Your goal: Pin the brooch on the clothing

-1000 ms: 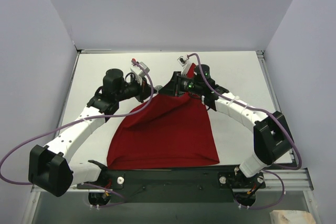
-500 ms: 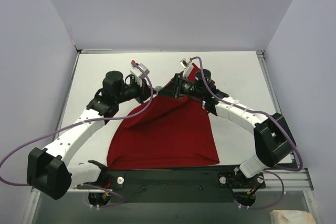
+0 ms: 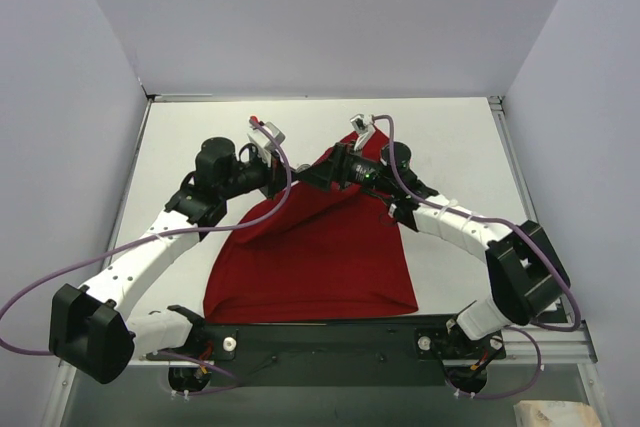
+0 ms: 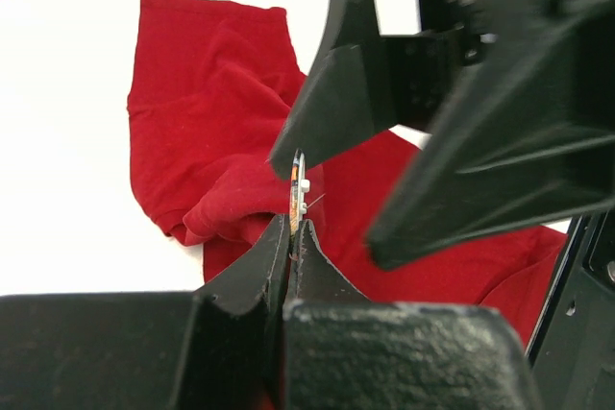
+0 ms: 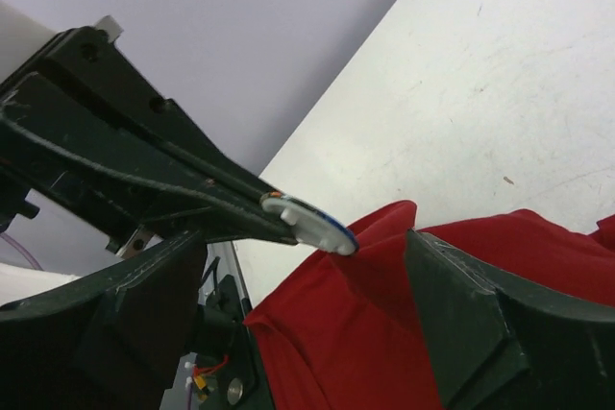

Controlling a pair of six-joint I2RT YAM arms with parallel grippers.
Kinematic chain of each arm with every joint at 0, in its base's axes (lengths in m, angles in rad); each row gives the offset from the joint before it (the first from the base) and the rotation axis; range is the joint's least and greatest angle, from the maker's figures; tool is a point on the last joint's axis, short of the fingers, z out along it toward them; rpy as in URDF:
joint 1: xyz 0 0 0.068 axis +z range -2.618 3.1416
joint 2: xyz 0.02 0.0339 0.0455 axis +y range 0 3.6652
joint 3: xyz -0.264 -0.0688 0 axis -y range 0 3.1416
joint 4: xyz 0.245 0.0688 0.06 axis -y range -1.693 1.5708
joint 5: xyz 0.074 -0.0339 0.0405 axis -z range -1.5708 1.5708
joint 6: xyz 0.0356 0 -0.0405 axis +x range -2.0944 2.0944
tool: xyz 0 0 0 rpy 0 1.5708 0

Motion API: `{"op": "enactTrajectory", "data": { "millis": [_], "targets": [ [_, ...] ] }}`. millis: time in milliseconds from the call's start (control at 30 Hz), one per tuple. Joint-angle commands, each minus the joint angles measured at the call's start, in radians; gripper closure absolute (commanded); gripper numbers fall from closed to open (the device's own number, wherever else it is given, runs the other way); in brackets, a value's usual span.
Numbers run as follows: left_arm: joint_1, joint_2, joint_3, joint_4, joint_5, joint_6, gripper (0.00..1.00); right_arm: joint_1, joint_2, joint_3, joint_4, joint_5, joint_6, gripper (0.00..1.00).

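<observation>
The red clothing lies spread on the white table, and its far end is drawn up in a peak between the two grippers. My left gripper is shut on the brooch, which shows edge-on above its tips. In the right wrist view the brooch is a small white-backed disc with a blue rim. The peak of the clothing shows behind its lower edge. My right gripper stands open, one finger on each side of that raised cloth and holding nothing. From above, the left gripper and right gripper nearly meet.
The white table is walled at the back and on both sides. A black rail with the arm bases runs along the near edge. Purple cables loop off both arms. A sleeve of the clothing lies flat beyond the grippers.
My right gripper has opened and let go of the cloth fold it was pinching, and its wrist has turned a little. The left gripper stays shut on the brooch, barely moved.
</observation>
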Motion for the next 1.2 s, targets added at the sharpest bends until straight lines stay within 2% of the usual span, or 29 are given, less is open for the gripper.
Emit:
{"op": "enactTrajectory", "data": {
  "millis": [0,100,300,500,667,833,1000,1167],
  "targets": [
    [0.003,-0.027,0.004,0.051,0.015,-0.02,1.0,0.002,-0.116,-0.032,0.168,0.017,-0.059,0.08],
    [0.006,-0.021,0.004,0.059,0.012,-0.026,1.0,0.001,-0.153,-0.046,0.133,0.035,-0.106,0.0],
    [0.011,0.005,0.019,0.056,-0.034,-0.024,1.0,-0.01,-0.207,-0.054,0.047,0.071,-0.155,0.0],
    [0.028,0.055,0.096,-0.048,-0.237,0.003,1.0,-0.036,-0.236,-0.066,-0.046,0.1,-0.183,0.0],
    [0.038,0.121,0.173,-0.121,-0.297,0.029,1.0,-0.055,-0.245,-0.083,-0.088,0.118,-0.192,0.0],
    [0.038,0.163,0.203,-0.167,-0.416,0.04,1.0,-0.062,-0.244,-0.095,-0.117,0.115,-0.197,0.0],
    [0.038,0.178,0.206,-0.179,-0.429,0.045,1.0,-0.065,-0.23,-0.091,-0.125,0.109,-0.194,0.0],
    [0.038,0.169,0.193,-0.159,-0.337,0.052,1.0,-0.065,-0.184,-0.062,-0.085,0.056,-0.198,0.0]
  ]
}}
